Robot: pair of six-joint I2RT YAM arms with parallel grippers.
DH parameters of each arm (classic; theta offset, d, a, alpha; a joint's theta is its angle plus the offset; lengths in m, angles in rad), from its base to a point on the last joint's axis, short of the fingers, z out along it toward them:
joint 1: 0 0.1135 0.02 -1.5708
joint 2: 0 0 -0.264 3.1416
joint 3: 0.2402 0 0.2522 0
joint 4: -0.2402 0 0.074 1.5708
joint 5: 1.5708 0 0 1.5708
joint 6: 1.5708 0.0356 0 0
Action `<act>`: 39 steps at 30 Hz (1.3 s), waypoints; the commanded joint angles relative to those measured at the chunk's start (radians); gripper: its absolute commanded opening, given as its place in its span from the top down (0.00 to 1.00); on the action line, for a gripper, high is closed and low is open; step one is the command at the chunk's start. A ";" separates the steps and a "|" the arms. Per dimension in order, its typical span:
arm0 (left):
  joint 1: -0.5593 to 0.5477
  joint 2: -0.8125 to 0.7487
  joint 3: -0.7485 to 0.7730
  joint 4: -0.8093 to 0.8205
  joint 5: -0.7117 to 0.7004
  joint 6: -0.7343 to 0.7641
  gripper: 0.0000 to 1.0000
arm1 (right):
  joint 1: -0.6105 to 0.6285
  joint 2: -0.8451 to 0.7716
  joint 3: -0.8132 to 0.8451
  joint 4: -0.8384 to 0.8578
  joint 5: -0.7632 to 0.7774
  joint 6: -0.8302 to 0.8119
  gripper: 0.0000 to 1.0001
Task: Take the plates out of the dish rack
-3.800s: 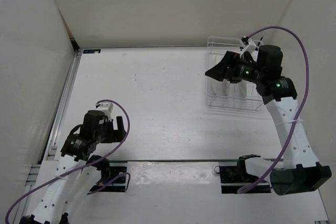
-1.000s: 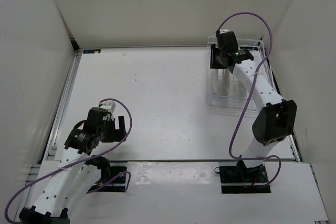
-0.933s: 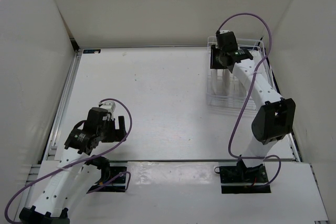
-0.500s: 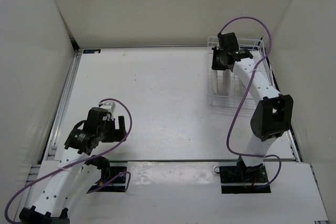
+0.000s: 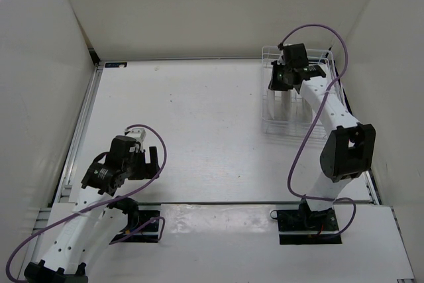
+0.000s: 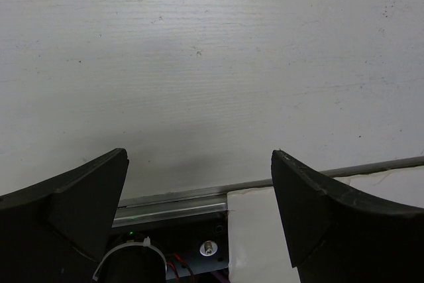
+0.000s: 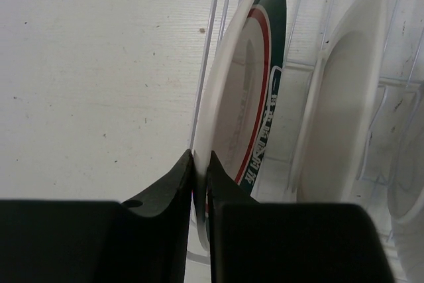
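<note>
Moved: right gripper shifted to rack's left end, now pinching green-rim plate's edge. Grasp looks set; next, lift straight up and out. Left gripper spread, idle.

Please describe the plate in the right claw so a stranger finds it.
Look in the dish rack, far right. The plate stands leftmost, pinched by the right claw. Unlike its plain neighbour, it has a green band and red ring.

- I see a white plate with a green rim band and a red ring.
- The other plate looks pale.
- The dish rack is white.
</note>
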 commanded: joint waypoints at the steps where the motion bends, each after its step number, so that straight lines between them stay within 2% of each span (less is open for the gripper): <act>1: -0.002 -0.002 0.007 0.006 0.013 0.000 0.00 | -0.007 -0.071 -0.046 -0.047 -0.010 -0.079 1.00; 6: -0.001 -0.002 0.006 0.007 0.014 0.000 0.00 | -0.010 -0.134 -0.135 -0.035 -0.019 -0.071 1.00; 11: 0.001 0.003 0.006 0.009 0.019 0.000 0.00 | -0.013 -0.156 -0.138 -0.060 -0.010 -0.076 1.00; 23: -0.001 0.005 0.006 0.009 0.022 0.000 0.00 | -0.016 -0.156 -0.063 -0.070 -0.014 -0.070 1.00; 39: -0.001 0.014 0.005 0.014 0.028 0.001 0.00 | -0.008 -0.336 0.056 -0.058 0.040 -0.056 1.00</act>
